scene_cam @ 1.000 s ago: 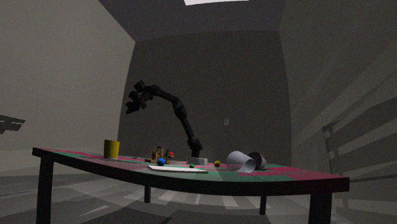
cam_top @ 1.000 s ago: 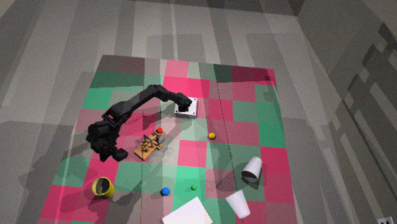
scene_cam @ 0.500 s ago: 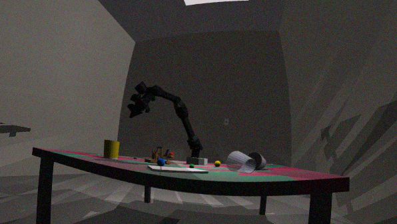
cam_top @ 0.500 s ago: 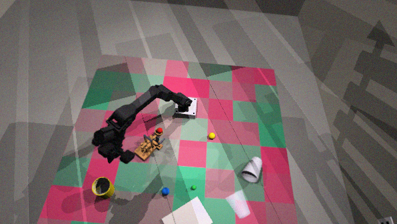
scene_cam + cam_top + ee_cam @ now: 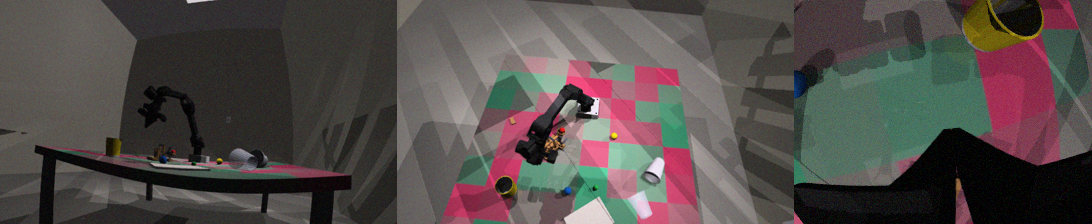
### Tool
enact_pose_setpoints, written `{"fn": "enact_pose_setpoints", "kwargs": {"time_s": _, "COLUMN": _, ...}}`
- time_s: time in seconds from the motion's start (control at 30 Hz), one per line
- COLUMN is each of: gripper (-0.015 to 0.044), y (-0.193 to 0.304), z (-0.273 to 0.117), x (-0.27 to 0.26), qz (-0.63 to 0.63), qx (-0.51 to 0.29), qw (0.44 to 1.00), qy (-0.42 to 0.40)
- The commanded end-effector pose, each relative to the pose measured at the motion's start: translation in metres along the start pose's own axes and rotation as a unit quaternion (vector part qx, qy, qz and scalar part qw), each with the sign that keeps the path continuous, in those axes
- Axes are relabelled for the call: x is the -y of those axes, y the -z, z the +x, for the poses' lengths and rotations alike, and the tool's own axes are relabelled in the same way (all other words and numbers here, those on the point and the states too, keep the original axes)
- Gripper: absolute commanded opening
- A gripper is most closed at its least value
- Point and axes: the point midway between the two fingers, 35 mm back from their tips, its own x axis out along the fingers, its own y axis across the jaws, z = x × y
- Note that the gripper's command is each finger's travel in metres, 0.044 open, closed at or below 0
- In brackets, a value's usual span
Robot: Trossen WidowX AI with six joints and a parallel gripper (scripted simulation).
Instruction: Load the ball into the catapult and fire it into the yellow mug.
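The wooden catapult [image 5: 553,144] [image 5: 156,158] stands on the checkered table, partly hidden under the arm in the top view. The red ball [image 5: 562,130] [image 5: 173,152] sits in the cup at the end of its throwing arm. The yellow mug [image 5: 512,191] [image 5: 113,147] [image 5: 982,31] stands upright with its dark opening up, in front and to the left of the catapult. My gripper [image 5: 146,126] [image 5: 951,136] is shut and empty, its fingertips meeting, raised well above the table. A thin tan sliver shows between the fingers lower down in the wrist view.
A blue ball [image 5: 567,191] [image 5: 162,159] [image 5: 798,84] and a green ball [image 5: 595,187] lie near a white board [image 5: 590,213]. A yellow ball [image 5: 614,136], a tipped white cup [image 5: 659,165] and a translucent cup [image 5: 641,205] lie to the right. A small tan block [image 5: 512,121] lies left.
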Motion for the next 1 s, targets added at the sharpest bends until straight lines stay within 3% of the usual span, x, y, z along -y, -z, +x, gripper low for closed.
{"fn": "enact_pose_setpoints", "kwargs": {"time_s": 0.0, "gripper": 0.0, "y": 0.017, "z": 0.002, "x": -0.019, "qz": -0.046, "qx": -0.036, "qw": 0.998, "qy": 0.004}}
{"fn": "enact_pose_setpoints", "kwargs": {"time_s": 0.5, "gripper": 0.0, "y": 0.088, "z": 0.007, "x": -0.08, "qz": -0.234, "qx": -0.175, "qw": 0.956, "qy": 0.013}}
{"fn": "enact_pose_setpoints", "kwargs": {"time_s": 0.97, "gripper": 0.0, "y": 0.16, "z": -0.002, "x": -0.108, "qz": -0.413, "qx": -0.292, "qw": 0.862, "qy": 0.025}}
